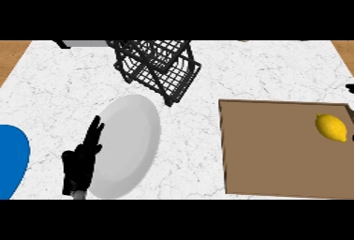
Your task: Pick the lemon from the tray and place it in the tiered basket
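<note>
At the far left edge of the frame you have a blue plate (10,159), cut off by the border, lying on the white marbled counter (62,89). Just right of it, in the lower left, your left hand (79,164) comes up from the bottom edge. Its fingers are straight and point toward the top of the frame, holding nothing; the hand shows over the left rim of a white plate (131,140). That plate sits left of centre and looks taller than wide.

Above the white plate, in the upper middle of the frame, you see the black wire basket (159,65). Its lower corner reaches down close to the plate's upper rim. A grey object (83,43) shows at the top edge just left of the basket, mostly cut off.

Moving right, the brown tray (276,159) fills the lower right of the frame and runs off the right edge. The lemon (332,127) lies on the tray near its upper right corner, close to the frame's right edge, well apart from the basket and from your left hand.

At the right edge, above the tray, a small black shape (350,87) pokes in; you cannot tell what it is. Your right hand does not show as a hand.
</note>
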